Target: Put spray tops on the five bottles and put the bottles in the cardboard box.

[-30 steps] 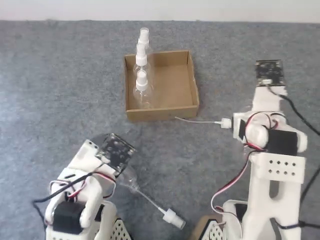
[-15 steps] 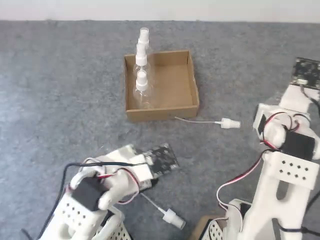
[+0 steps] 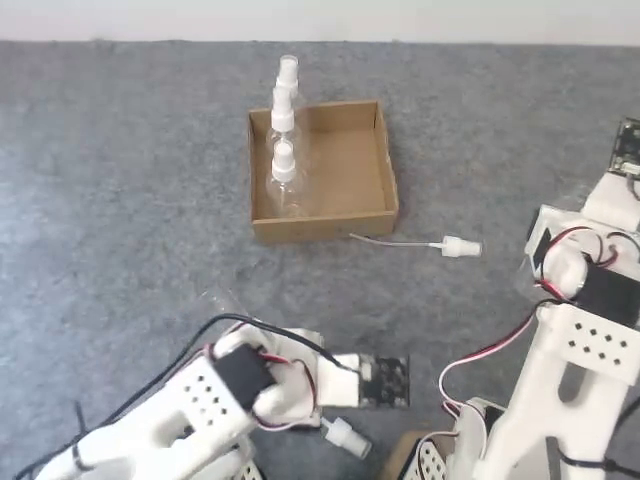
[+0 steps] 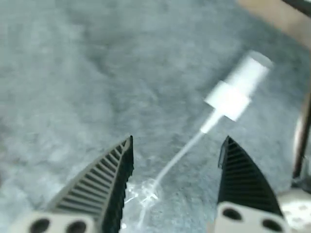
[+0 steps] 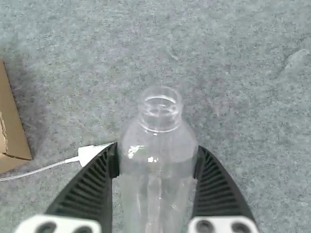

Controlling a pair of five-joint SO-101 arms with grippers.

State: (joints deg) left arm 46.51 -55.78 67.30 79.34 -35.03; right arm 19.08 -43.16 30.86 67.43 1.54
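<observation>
My left gripper (image 4: 177,145) is open and low over the carpet. A white spray top (image 4: 238,87) lies just beyond its fingertips, and the thin tube runs back between them. That spray top (image 3: 345,436) lies at the front of the table beside the left arm (image 3: 250,385). My right gripper (image 5: 155,153) is shut on a clear, topless bottle (image 5: 158,121), held at the right side by the right arm (image 3: 580,300). A second spray top (image 3: 460,246) lies in front of the cardboard box (image 3: 385,165). Three bottles with tops (image 3: 285,160) stand in the box's left part.
Grey carpet covers the table. The box's right part holds nothing. A faint clear glint (image 3: 218,300) lies on the carpet behind the left arm, too dim to name. A corner of the cardboard box (image 5: 12,131) lies near the held bottle.
The left arm has swung to the right, down over the front spray top. The right arm has drawn away to the right of the spray top by the box.
</observation>
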